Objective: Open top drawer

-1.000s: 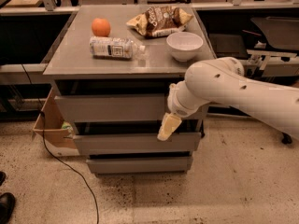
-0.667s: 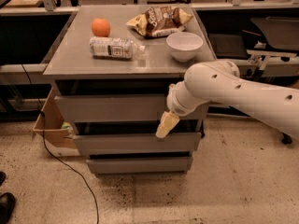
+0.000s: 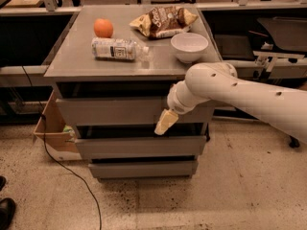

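Table (image 3: pixel 72 63): grey top carrying an orange (image 3: pixel 103 28), a plastic bottle (image 3: pixel 117 48) lying on its side, a chip bag (image 3: pixel 163 20) and a white bowl (image 3: pixel 189 46) near the right edge.

Top drawer (image 3: pixel 110 111): directly under the top, a dark gap above its front panel; it appears pushed in.

Tool (image 3: pixel 164 122): at the lower right of that panel, pointing down and left. Whether it is clenched or released cannot be told.

White arm (image 3: pixel 249 96): enters from the right and covers the panel's right end.

Left of the unit: a cardboard box (image 3: pixel 52 128), partly hidden, and a black cable (image 3: pixel 72 176) trailing over the floor. A dark shoe (image 3: pixel 5 212) is cut off at the left edge.
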